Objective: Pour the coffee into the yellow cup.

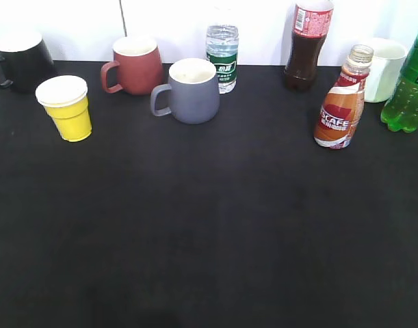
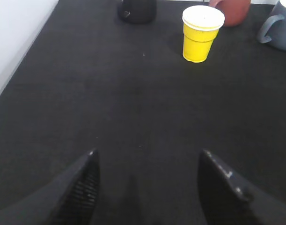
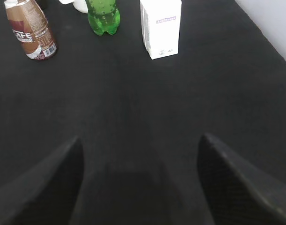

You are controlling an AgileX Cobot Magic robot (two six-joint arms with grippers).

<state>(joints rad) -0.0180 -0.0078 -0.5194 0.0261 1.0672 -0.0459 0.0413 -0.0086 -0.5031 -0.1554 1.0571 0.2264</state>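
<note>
The coffee bottle (image 1: 341, 108), curvy with an orange, red and white label and no cap, stands upright at the right of the black table. It also shows at the top left of the right wrist view (image 3: 31, 31). The yellow cup (image 1: 67, 107) stands upright at the left, white inside; it also shows in the left wrist view (image 2: 201, 33). My left gripper (image 2: 147, 157) is open and empty, well short of the cup. My right gripper (image 3: 140, 143) is open and empty, well short of the bottle. Neither gripper shows in the exterior view.
Along the back stand a black mug (image 1: 20, 60), a red mug (image 1: 134, 65), a grey mug (image 1: 190, 91), a water bottle (image 1: 222, 56), a cola bottle (image 1: 308, 44), a white mug (image 1: 384, 68) and a green bottle (image 1: 408, 85). A white box (image 3: 160, 28) stands right of the green bottle.
</note>
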